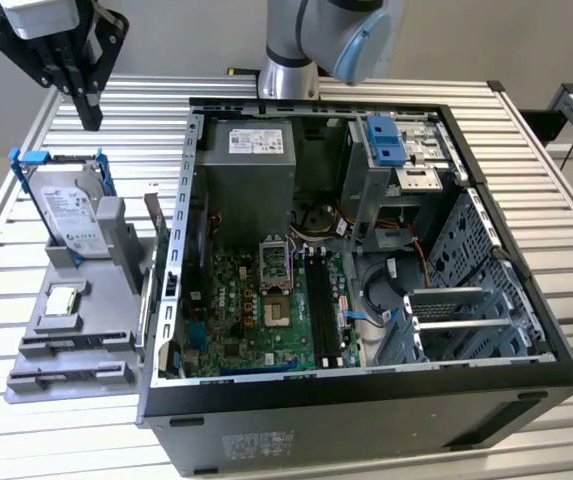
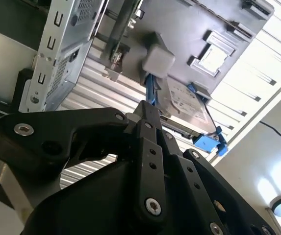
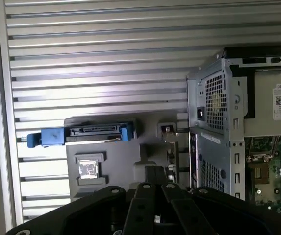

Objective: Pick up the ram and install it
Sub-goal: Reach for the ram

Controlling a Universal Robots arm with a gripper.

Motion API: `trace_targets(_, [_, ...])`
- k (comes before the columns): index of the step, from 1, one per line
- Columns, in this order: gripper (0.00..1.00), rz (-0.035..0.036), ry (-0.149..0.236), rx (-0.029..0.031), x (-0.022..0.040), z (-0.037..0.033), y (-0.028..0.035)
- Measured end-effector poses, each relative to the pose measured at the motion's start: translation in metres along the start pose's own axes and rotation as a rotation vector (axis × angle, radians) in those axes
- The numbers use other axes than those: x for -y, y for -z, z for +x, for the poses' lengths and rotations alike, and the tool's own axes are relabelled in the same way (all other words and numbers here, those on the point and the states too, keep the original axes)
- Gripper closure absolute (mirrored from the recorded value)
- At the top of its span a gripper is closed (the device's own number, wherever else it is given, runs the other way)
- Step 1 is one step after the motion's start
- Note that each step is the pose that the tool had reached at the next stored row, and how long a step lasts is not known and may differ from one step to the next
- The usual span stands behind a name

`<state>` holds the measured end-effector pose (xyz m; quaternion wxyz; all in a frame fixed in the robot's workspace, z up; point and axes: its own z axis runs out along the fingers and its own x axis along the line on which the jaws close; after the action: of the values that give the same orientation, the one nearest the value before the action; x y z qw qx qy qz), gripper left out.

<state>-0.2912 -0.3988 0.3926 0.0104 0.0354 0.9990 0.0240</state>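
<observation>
My black gripper (image 1: 91,118) hangs high over the slatted table at the exterior view's left, behind the grey fixture (image 1: 41,345); its fingers are shut with nothing between them. In both wrist views the fingertips (image 2: 147,108) (image 3: 152,170) point toward that fixture. A thin narrow board that I take for the ram (image 1: 153,225) stands on edge in the long slotted holders at the fixture's front, well below and apart from the gripper. The motherboard's black slots (image 1: 321,300) lie inside the open case.
A silver hard drive (image 1: 71,208) in a blue-handled bracket stands upright on the fixture, with a small chip (image 1: 63,300) lying flat in front of it. The open computer case (image 1: 526,380) takes up the table's middle and right. The arm's base (image 1: 288,60) stands behind it.
</observation>
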Motion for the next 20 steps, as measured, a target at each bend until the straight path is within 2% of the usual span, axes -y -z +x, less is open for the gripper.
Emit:
trace_targets(13, [1.00,-0.0001,0.000,-0.0001,0.0035,0.0492,0.0009])
trace_targets(16, [1.00,-0.0001,0.000,-0.0001,0.0040,0.0566,0.0010])
trace_targets(20, [1.00,-0.0001,0.000,0.0000,0.0041,0.0573,0.0010])
